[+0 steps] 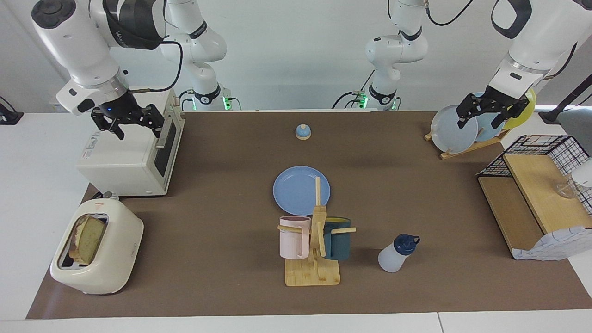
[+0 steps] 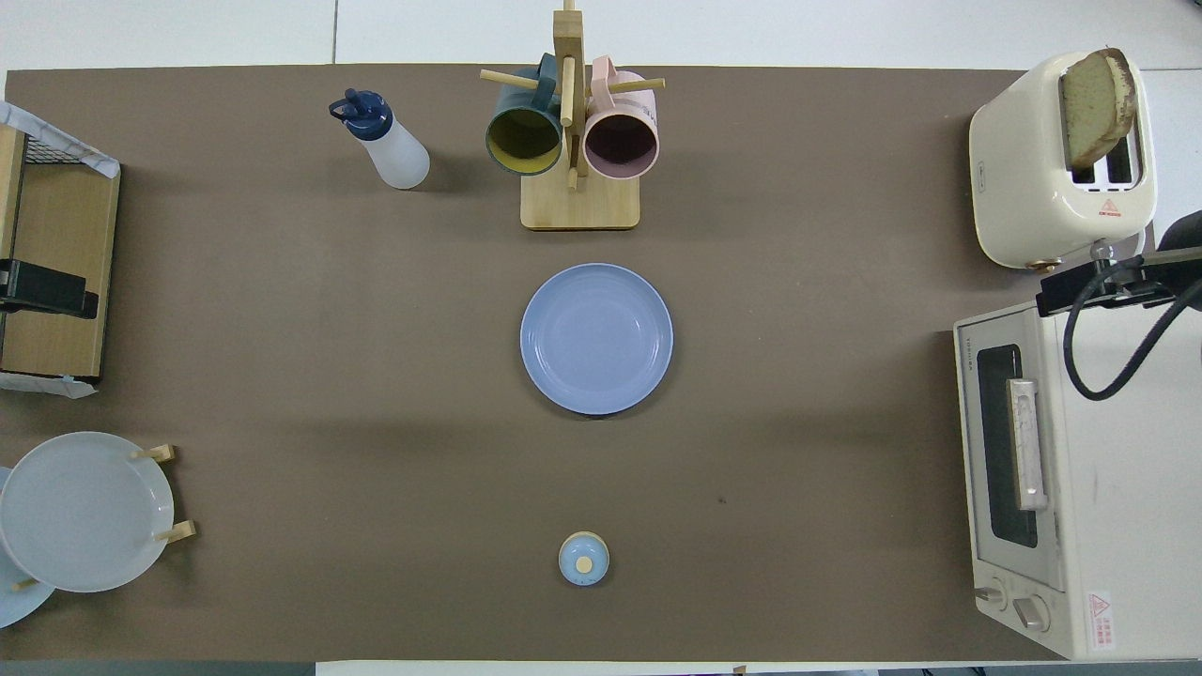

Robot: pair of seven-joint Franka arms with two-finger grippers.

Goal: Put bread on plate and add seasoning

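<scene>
The bread (image 1: 88, 238) (image 2: 1094, 103) stands upright in a slot of the cream toaster (image 1: 99, 249) at the right arm's end of the table. In the middle of the brown mat lies the blue plate (image 1: 300, 189) (image 2: 596, 338), with nothing on it. The seasoning (image 1: 395, 254) (image 2: 385, 141), a white bottle with a navy cap, stands farther from the robots than the plate, toward the left arm's end. My right gripper (image 1: 136, 126) hangs open over the toaster oven (image 1: 129, 157). My left gripper (image 1: 481, 119) hangs open by the wooden shelf. Neither holds anything.
A wooden mug tree (image 1: 314, 245) with a pink and a teal mug stands between the plate and the table's edge farthest from the robots. A small bell (image 1: 303, 132) sits nearer to the robots than the plate. A wooden shelf with a wire basket (image 1: 536, 199) is at the left arm's end.
</scene>
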